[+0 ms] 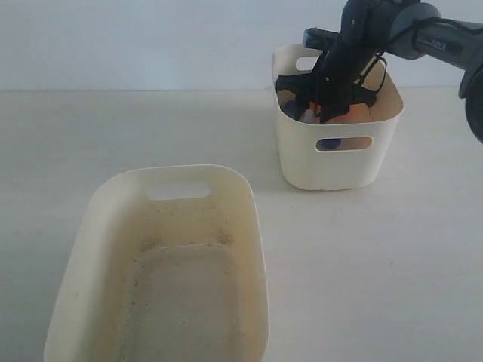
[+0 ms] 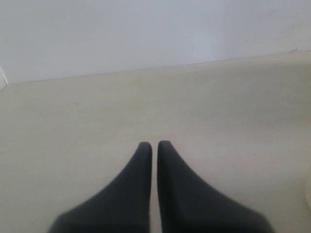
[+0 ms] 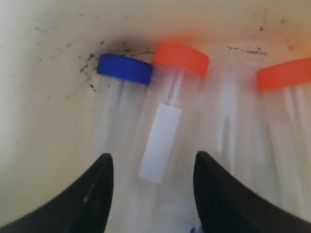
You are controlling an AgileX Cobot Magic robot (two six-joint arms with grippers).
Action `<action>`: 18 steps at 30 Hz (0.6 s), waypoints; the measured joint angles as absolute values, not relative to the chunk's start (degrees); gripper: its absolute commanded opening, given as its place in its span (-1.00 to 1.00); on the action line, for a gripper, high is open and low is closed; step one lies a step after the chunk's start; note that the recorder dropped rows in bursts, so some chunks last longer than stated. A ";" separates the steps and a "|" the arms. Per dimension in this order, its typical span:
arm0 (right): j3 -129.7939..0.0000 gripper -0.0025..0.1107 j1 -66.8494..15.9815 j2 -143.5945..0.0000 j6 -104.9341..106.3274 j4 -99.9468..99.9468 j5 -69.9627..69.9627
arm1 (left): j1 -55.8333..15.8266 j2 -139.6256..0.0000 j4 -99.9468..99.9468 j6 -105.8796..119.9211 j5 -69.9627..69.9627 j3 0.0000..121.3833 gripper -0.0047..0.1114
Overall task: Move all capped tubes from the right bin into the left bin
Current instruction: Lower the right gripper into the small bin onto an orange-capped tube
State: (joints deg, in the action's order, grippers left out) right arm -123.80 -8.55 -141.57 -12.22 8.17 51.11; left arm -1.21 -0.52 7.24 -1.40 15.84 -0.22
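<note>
So the right gripper [image 3: 153, 160] is down inside the right bin [image 1: 302, 151], jaws spread apart and straddling the middle orange-capped tube [image 3: 167, 111]. It doesn't look pinched yet: there's a clear gap on the blue side, while the other finger sits very close to it. All the capped tubes lie in that bin, side by side, three with their caps up against a grubby, speckled wall. The blue-capped tube [image 3: 124, 68] is right next to the middle one, caps about touching, and the other orange-capped tube [image 3: 284, 73] is a bit further off. To do the grab well, the robot probably wants to centre on the clear body below the cap, roughly where the white label [image 3: 160, 143] is. It should close gently so the slick plastic doesn't squirt out, and make sure the finger on the blue side slides between the two tubes rather than catching both. After that it's a straight lift to clear the deep wall. The tubes are see-through and narrow, so they're easy to misjudge. The left bin [image 1: 90, 256] has no tubes in it. The left gripper [image 2: 151, 144] hangs over the bare table [image 1: 377, 249], fingers pressed together, holding nothing.
</note>
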 measured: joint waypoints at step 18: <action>-123.80 -0.14 -8.55 -144.24 -12.81 8.02 50.84 | -1.21 -0.52 7.24 -1.40 15.84 -0.22 -0.84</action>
